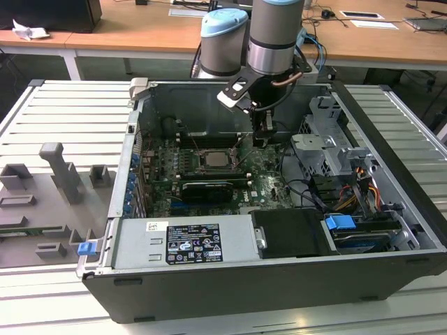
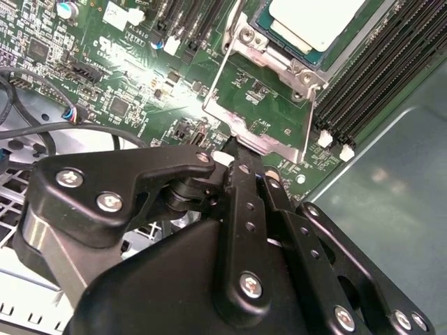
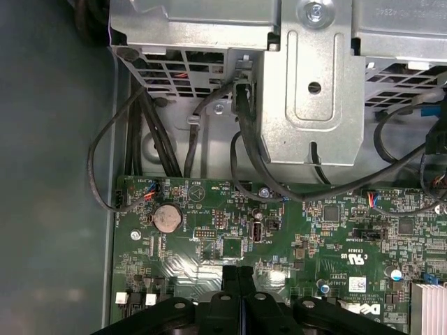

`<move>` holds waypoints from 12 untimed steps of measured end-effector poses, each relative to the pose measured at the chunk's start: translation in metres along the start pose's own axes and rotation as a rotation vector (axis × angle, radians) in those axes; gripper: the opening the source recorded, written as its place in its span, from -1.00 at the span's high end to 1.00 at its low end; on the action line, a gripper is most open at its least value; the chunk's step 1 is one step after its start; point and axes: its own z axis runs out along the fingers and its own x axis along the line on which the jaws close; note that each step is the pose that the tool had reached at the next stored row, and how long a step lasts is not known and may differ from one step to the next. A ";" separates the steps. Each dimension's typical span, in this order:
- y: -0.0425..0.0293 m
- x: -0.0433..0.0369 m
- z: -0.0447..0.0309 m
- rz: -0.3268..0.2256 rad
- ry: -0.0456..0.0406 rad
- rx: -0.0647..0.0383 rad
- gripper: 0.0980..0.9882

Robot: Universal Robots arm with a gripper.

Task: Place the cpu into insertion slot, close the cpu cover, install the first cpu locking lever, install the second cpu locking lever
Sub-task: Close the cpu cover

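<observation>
The cpu (image 2: pixel 318 19) lies flat in the insertion slot (image 2: pixel 305 75), its pale metal top showing; in the exterior view the cpu (image 1: pixel 213 159) sits mid-motherboard. The cpu cover (image 2: pixel 260 137), a thin silver frame, is swung open and tilted away from the slot, with green board visible through its window. My gripper (image 2: pixel 237 149) is shut, its black fingertips right at the cover's outer edge; they do not pinch it. The exterior view shows the gripper (image 1: pixel 264 138) low inside the case, just on that view's right of the slot. The shut fingers (image 3: pixel 230 279) hover over the board.
Black memory slots (image 2: pixel 380 84) flank the socket. A silver drive cage (image 3: pixel 307 91) with hanging cables (image 3: pixel 241 150) stands close by. The power supply (image 1: pixel 181 241) and a black expansion card (image 1: pixel 206 188) lie nearer the camera. Grey fixtures (image 1: pixel 63 174) sit outside the case.
</observation>
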 end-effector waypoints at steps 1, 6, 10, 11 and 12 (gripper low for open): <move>-0.0002 0.0000 0.0000 0.000 0.0000 0.000 0.98; -0.0015 0.0001 0.0000 0.000 0.0000 0.000 0.98; -0.0025 0.0001 -0.0001 0.000 0.0000 0.000 0.98; -0.0028 0.0001 -0.0001 0.000 0.0001 0.000 0.98; -0.0032 0.0001 -0.0001 0.000 0.0000 0.000 0.98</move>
